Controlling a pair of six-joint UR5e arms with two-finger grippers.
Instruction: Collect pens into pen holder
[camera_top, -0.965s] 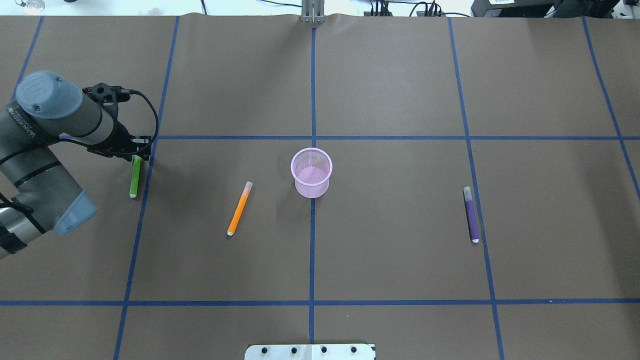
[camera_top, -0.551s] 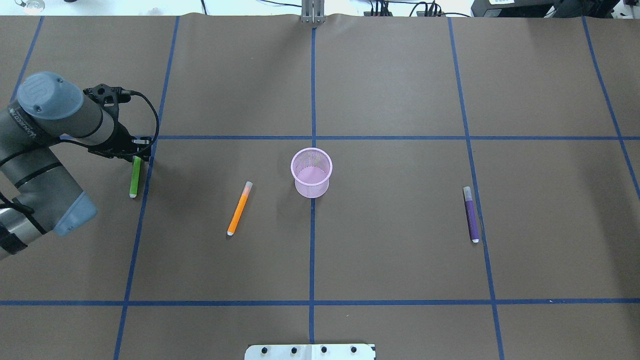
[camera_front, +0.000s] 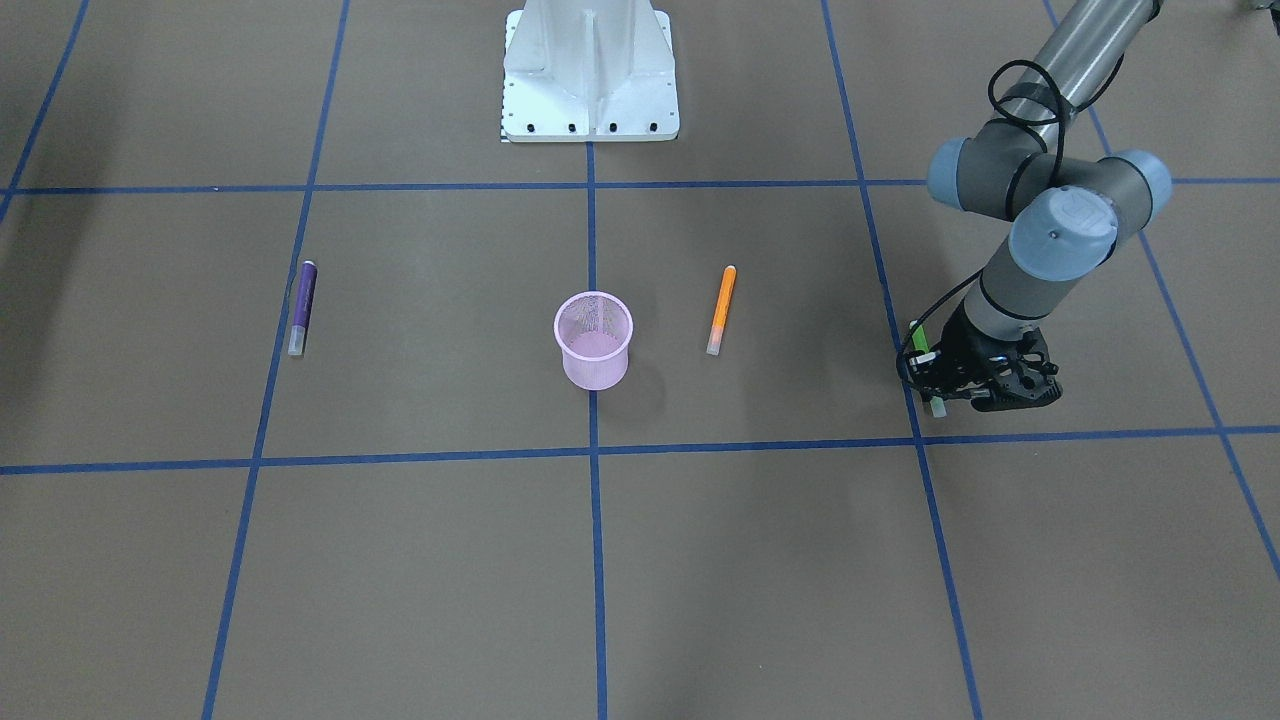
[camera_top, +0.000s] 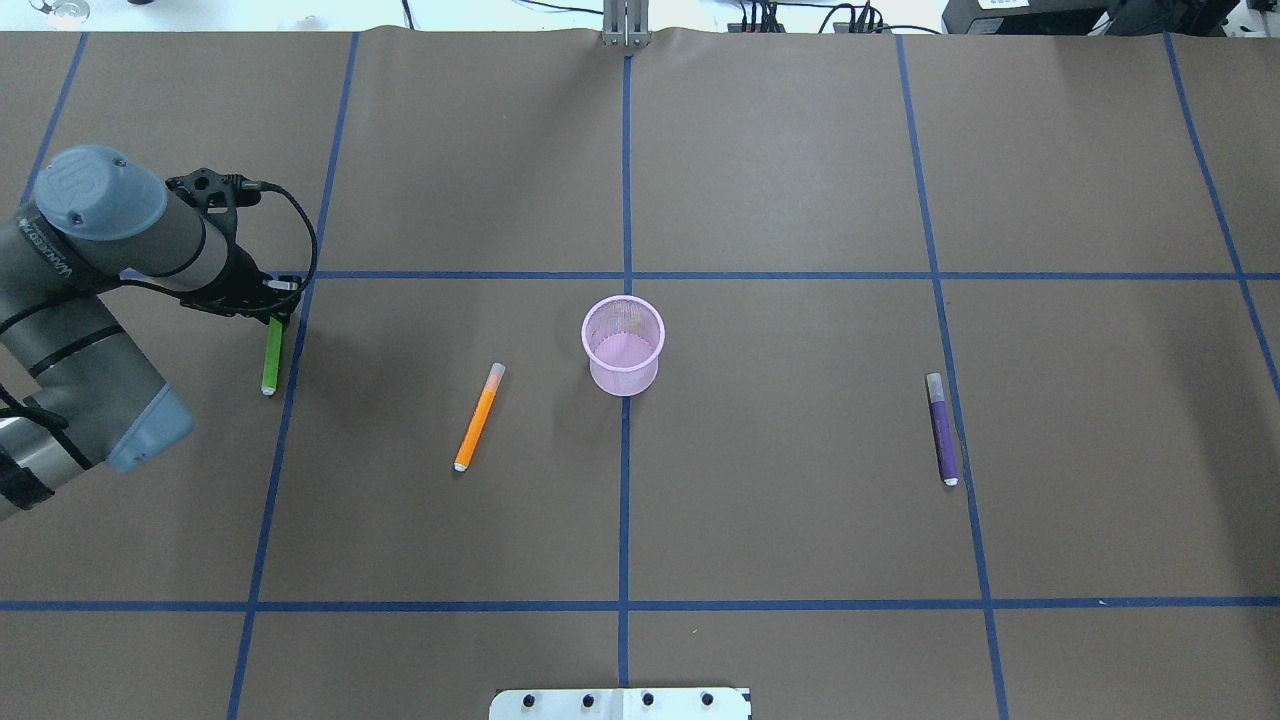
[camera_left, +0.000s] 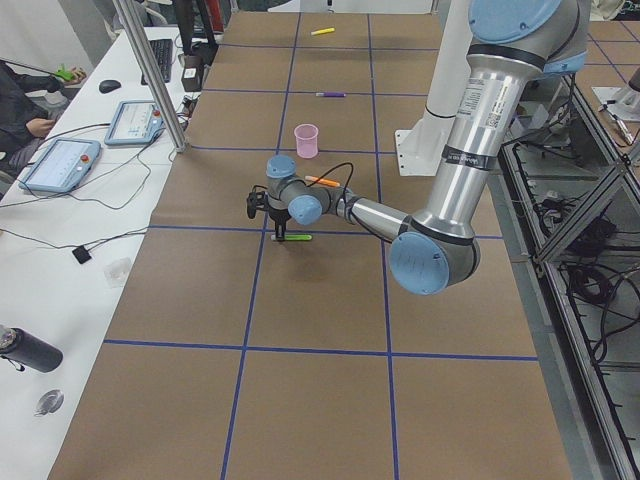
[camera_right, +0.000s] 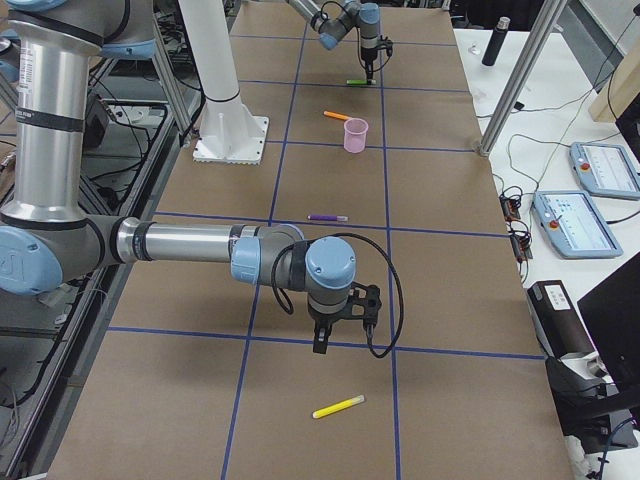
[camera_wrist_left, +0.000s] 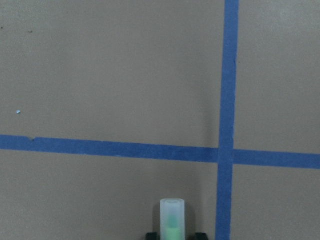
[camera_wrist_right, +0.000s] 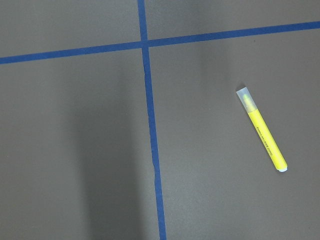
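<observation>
A small round pink wire-mesh cup (camera_top: 622, 380) stands upright and empty at the middle of the table. A slim orange pen (camera_top: 479, 417) lies flat near it on the robot's left, and a purple pen (camera_top: 941, 428) lies well apart on the right. A green pen (camera_top: 270, 357) lies farther left, its pale capped end between the left arm's jaws, and a yellow pen (camera_wrist_right: 261, 128) lies alone, far from the cup.

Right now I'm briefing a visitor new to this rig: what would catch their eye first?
The pink cup stands empty at the table's middle. The left gripper is closing on one end of the green pen beside a blue tape line. An orange pen and a purple pen lie flat either side of it.
</observation>
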